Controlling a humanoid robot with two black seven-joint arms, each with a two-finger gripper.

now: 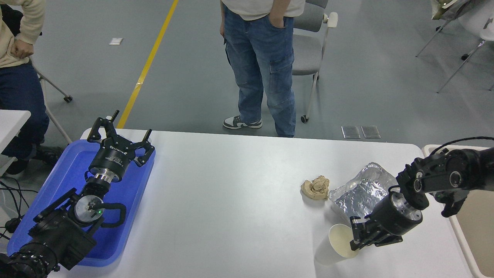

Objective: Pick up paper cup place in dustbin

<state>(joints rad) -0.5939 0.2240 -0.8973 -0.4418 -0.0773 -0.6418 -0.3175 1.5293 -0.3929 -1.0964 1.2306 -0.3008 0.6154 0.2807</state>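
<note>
The right gripper has its jaws pinched on the rim of the paper cup, which leans over with its cream mouth turned toward the gripper, near the table's front edge toward the right corner. Just behind the gripper lies a foil-wrapped box, with a crumpled tan paper wad beside it. The dustbin sits off the table's right edge. Over the blue tray at the left edge, the left gripper rests with its jaws spread. A person stands beyond the far edge.
</note>
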